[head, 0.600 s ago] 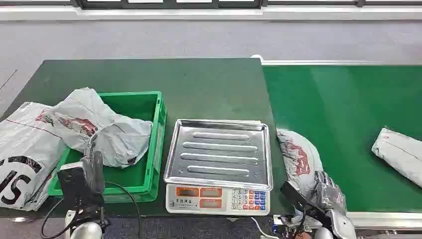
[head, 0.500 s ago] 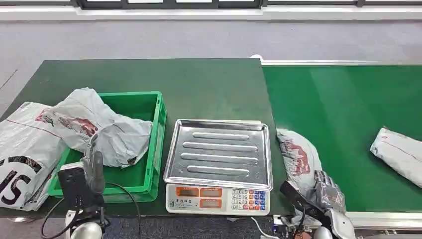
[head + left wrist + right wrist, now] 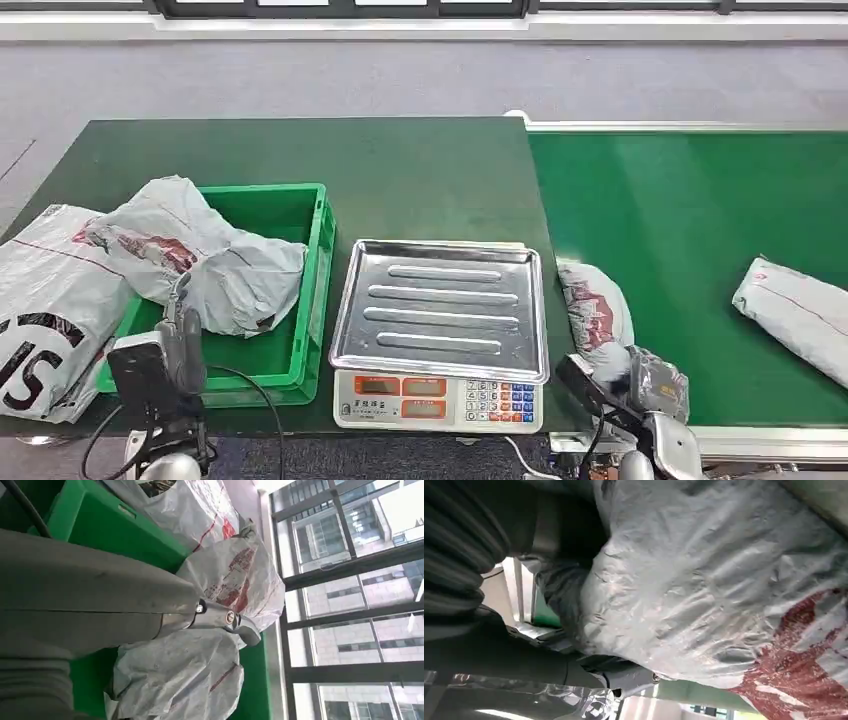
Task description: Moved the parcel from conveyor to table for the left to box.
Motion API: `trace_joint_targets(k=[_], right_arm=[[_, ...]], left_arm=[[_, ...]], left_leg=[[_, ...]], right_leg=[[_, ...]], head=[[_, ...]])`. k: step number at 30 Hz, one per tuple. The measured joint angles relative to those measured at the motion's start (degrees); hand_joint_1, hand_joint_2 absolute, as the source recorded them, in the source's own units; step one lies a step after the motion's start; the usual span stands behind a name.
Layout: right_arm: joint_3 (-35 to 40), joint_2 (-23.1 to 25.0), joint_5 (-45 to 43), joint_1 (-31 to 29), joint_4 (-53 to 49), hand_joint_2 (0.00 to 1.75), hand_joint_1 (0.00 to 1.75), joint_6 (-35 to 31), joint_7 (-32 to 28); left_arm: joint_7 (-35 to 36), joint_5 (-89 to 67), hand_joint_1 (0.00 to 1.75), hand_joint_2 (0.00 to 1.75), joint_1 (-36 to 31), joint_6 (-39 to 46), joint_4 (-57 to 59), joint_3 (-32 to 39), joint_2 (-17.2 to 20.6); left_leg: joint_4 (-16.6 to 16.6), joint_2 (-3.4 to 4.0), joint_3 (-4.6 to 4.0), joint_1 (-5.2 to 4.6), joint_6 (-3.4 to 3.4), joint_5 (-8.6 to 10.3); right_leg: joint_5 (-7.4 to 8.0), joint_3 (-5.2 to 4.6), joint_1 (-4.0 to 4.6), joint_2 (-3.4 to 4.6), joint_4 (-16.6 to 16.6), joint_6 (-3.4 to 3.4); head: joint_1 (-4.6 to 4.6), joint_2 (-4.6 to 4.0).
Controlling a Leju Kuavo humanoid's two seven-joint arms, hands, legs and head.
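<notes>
**Parcel held at the conveyor's near edge**

The parcel point(image 3: 595, 315) is a crumpled grey-white poly bag with a dark red print; the print cannot be read. It lies on the green conveyor point(image 3: 700, 230) at its near edge, in the corner next to the worktop point(image 3: 300, 150), just beside the scale point(image 3: 440, 330). The right hand point(image 3: 655, 385) has its fingers point(image 3: 614, 672) wrapped around the parcel's near end, with the plastic bunched between them in the right wrist view.

A second bag point(image 3: 800, 315) lies well apart, at the conveyor's right edge, grey with a thin red line.

The scale stands at the worktop's front edge, its steel pan bare; its front panel carries three orange displays, a coloured keypad and small writing too fine to read.

The green crate point(image 3: 300, 300) stands left of the scale, with a printed bag point(image 3: 200, 260) draped over its left wall. At the worktop's left edge lies a large bag point(image 3: 45, 300) with big black letters, partly cut off, an "S" among them.

The left hand point(image 3: 183, 340) hovers over the crate's front-left corner; whether its fingers are apart I cannot tell.
</notes>
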Motion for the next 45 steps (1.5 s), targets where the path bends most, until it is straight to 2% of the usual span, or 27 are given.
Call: trace_joint_targets(k=[4, 8, 11, 16, 23, 32, 35, 41, 45], right_arm=[[0.02, 0.77, -0.02, -0.11, 0.48, 1.75, 1.75, -1.23, -0.5], [0.04, 1.38, -1.14, 0.3, 0.65, 1.75, 1.75, -11.42, -1.66], [-0.24, 1.24, -2.71, 2.58, -5.74, 1.75, 1.75, -15.59, -2.76], [-2.21, 0.59, -3.72, 3.06, -15.62, 1.75, 1.75, -15.89, -3.34], [-3.34, 0.35, -3.39, 4.08, -20.72, 1.75, 1.75, -20.15, -4.28], [-5.2, -0.13, -4.26, 6.11, -28.15, 1.75, 1.75, -20.26, -4.5], [-5.27, -0.13, -3.91, 6.18, -29.49, 1.75, 1.75, -22.26, -5.73], [-3.66, -0.22, -1.53, 2.67, -31.34, 1.75, 1.75, -33.89, -10.35], [0.79, -0.5, -0.28, -3.47, -31.19, 1.75, 1.75, -35.49, -12.02]], left_arm=[[-0.04, 0.59, 0.0, 0.0, 0.23, -0.15, -0.2, 0.0, -0.04], [-0.61, 1.07, 0.0, 0.0, 1.4, 0.28, -0.66, 0.07, -0.09], [-2.12, 1.18, 0.0, 0.0, 3.29, 0.59, -1.84, 0.59, -0.35], [-2.99, 1.66, 0.0, 0.0, 4.77, 0.74, -2.64, 1.01, -0.72], [-3.39, 2.49, 0.0, 0.0, 5.0, 0.55, -2.62, 1.05, -0.83], [-3.61, 2.89, 0.0, 0.0, 4.33, 0.28, -1.97, 1.05, -0.85], [-3.5, 2.84, 0.0, 0.0, 4.19, 0.26, -1.81, 1.05, -0.9], [-4.11, 2.82, 0.0, 0.0, 3.69, 0.39, -1.07, 1.03, -1.18], [-4.74, 2.89, 0.0, 0.0, 2.45, 0.57, 0.13, 0.74, -1.49]], left_leg=[[0.0, -0.01, 0.0, 0.0, 0.0, 0.0], [0.0, 0.02, -0.04, 0.0, -0.01, -0.01], [-0.01, -0.2, -0.23, -0.08, 0.0, 0.01], [0.0, -0.17, -0.24, -0.07, 0.0, -0.01], [0.0, -0.09, -0.22, -0.07, 0.0, -0.03], [0.0, -0.04, -0.19, -0.07, 0.0, -0.03], [-0.01, -0.02, -0.2, -0.07, 0.0, -0.03], [-0.01, 0.09, -0.2, -0.06, -0.01, -0.02], [-0.01, 0.16, -0.1, -0.05, -0.02, 0.02]], right_leg=[[-0.04, 0.01, 0.0, -0.01, 0.0, 0.0], [-0.04, -0.04, -0.01, 0.0, 0.0, -0.01], [-0.05, -0.22, -0.09, -0.16, 0.03, 0.0], [-0.08, -0.22, -0.07, -0.13, 0.03, 0.0], [-0.07, -0.25, -0.07, -0.1, 0.03, 0.0], [-0.07, -0.24, -0.06, -0.09, 0.03, 0.0], [-0.07, -0.24, -0.07, -0.08, 0.03, 0.0], [-0.04, -0.22, -0.06, 0.02, 0.04, -0.02], [0.01, -0.16, -0.05, 0.08, 0.04, -0.02]], head=[[0.0, 0.0], [0.0, 0.0], [0.0, 0.0], [0.0, 0.0], [0.0, 0.0], [0.0, 0.0], [0.0, 0.0], [0.0, 0.0], [0.0, 0.0]])
